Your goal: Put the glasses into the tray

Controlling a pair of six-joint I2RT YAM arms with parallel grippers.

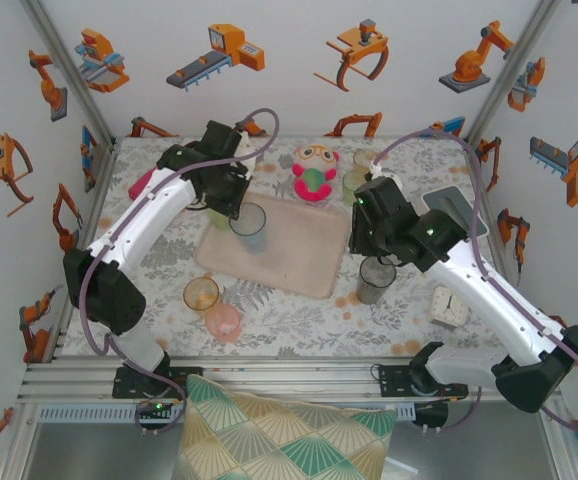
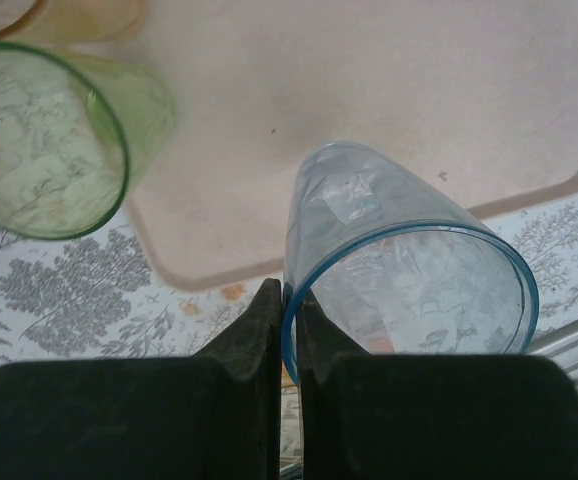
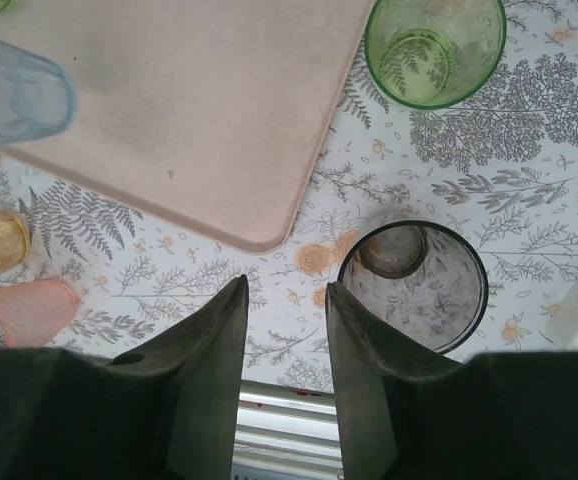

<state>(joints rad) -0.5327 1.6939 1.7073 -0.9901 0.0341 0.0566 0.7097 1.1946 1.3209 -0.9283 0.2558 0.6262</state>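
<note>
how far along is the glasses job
One green and one orange tumbler already in the flat beige-pink tray. In hand: left end effector pinches the rim of the translucent blue tumbler at the tray's edge. Remaining: grey tumbler beside the open right end effector, orange tumbler, pink tumbler, green tumbler.

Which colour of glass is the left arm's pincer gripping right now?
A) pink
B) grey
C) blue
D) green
C: in the left wrist view the left pincer is closed on the rim of the blue glass, while the green glass stands apart from it, untouched.
</note>
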